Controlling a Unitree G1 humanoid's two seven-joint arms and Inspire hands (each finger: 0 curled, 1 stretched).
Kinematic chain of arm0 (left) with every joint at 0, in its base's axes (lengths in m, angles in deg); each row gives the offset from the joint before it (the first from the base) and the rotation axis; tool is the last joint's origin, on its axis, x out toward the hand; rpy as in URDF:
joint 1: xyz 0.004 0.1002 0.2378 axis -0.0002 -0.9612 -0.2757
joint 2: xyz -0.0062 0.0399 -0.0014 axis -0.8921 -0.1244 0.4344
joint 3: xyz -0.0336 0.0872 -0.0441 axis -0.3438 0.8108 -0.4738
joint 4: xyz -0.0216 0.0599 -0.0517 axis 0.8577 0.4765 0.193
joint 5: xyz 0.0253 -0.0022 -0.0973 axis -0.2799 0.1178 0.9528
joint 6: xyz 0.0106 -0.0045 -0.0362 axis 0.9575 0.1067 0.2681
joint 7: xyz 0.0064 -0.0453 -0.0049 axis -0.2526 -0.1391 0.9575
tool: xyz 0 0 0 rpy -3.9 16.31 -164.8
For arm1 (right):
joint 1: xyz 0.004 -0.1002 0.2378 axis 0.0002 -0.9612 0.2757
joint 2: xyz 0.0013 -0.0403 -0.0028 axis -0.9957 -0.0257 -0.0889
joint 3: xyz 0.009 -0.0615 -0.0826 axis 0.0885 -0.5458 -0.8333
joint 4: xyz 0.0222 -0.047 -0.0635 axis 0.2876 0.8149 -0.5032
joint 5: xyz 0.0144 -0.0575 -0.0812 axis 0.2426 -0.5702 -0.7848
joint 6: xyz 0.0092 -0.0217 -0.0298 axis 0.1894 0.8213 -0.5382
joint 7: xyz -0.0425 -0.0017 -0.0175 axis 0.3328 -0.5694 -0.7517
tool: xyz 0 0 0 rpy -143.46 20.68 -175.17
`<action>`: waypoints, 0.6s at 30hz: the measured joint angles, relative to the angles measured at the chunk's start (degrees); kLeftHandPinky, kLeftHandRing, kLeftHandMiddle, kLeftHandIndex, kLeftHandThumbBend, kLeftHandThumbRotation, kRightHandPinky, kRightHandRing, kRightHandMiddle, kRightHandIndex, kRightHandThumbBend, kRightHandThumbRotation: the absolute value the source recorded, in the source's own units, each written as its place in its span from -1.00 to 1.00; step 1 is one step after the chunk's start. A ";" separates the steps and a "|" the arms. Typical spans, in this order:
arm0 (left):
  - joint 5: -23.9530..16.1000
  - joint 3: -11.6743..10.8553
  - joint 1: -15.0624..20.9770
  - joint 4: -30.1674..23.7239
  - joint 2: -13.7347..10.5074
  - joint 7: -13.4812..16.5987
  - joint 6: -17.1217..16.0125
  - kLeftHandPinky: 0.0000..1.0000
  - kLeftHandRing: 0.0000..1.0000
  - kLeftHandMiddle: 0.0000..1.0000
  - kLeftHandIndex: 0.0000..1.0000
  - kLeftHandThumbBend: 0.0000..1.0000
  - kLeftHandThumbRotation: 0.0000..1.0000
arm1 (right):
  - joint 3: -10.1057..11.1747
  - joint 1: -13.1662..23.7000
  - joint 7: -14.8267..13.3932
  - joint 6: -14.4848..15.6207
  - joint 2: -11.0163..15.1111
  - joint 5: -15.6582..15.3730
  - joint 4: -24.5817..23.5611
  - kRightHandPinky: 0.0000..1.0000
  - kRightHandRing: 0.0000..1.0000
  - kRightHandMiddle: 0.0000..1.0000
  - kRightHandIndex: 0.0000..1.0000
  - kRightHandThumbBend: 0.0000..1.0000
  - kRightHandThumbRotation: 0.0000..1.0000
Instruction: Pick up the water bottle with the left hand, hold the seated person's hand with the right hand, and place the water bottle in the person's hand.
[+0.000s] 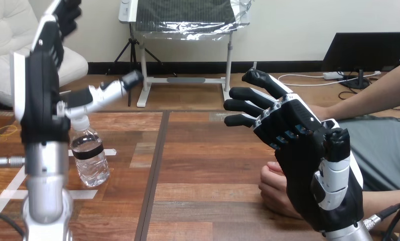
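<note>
Wooden boards make up the table (pixel 203 165), with strips of white tape (pixel 82 194) stuck on it near the left hand. The left hand (pixel 39 100) stands raised on its upright silver forearm, fingers straight and pointing up, the thumb stretched out sideways away from the palm. It is spread apart and grips nothing. The water bottle (pixel 90 160) stands upright on the table just beside this hand's wrist, on its thumb side, with the white cap right under the outstretched thumb. Whether the thumb touches the cap I cannot tell. The bottle is clear, with a dark band round its middle.

The right hand (pixel 308 165) hangs above the table, well apart from the bottle. Its fingers are straight, fanned and pointing toward the left hand, and the thumb is held close beside the palm. It too is spread and clasps nothing. The person's hand (pixel 274 188) rests on the table as a loose fist just beyond this hand's palm, partly covered by it; whether the two touch cannot be told. The person's other forearm (pixel 373 93) comes in behind the right hand's knuckles, its hand hidden.
</note>
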 measured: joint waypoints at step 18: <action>-0.43 0.11 7.49 12.21 -1.98 3.34 4.33 0.88 0.82 0.80 0.77 0.99 -0.86 | 0.03 0.00 0.01 -0.01 0.00 -0.01 0.05 0.44 0.57 0.61 0.71 0.31 1.00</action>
